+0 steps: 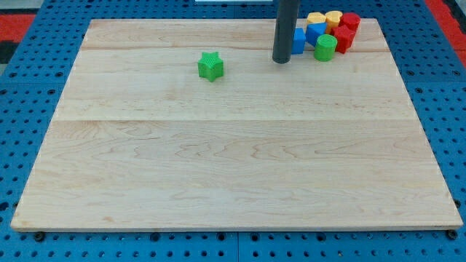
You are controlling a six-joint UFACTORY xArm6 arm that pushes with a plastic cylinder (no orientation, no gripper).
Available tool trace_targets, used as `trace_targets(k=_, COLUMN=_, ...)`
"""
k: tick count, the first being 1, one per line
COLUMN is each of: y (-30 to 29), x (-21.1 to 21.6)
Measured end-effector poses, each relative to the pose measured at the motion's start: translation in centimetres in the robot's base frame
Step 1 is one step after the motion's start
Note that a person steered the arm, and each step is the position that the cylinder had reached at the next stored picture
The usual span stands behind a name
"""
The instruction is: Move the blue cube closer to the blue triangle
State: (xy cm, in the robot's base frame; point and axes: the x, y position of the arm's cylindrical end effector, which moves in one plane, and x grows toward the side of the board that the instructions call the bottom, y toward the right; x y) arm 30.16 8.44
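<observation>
My tip (282, 61) rests on the board near the view's top, right of centre. A blue block (299, 42) lies just right of the rod and is partly hidden by it. It looks close to the rod or touching it. A second blue block (316, 33) sits right beside the first one, up and to the right. The first of the two is the cube and the second the triangle.
The blue blocks are part of a tight cluster at the board's top right: two yellow blocks (316, 18) (333, 18), two red blocks (351, 21) (344, 38) and a green cylinder (325, 48). A green star (210, 65) lies alone to the left of my tip.
</observation>
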Motion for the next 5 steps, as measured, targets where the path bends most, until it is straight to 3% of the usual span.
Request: trace_targets(k=5, y=3.2, x=-4.5)
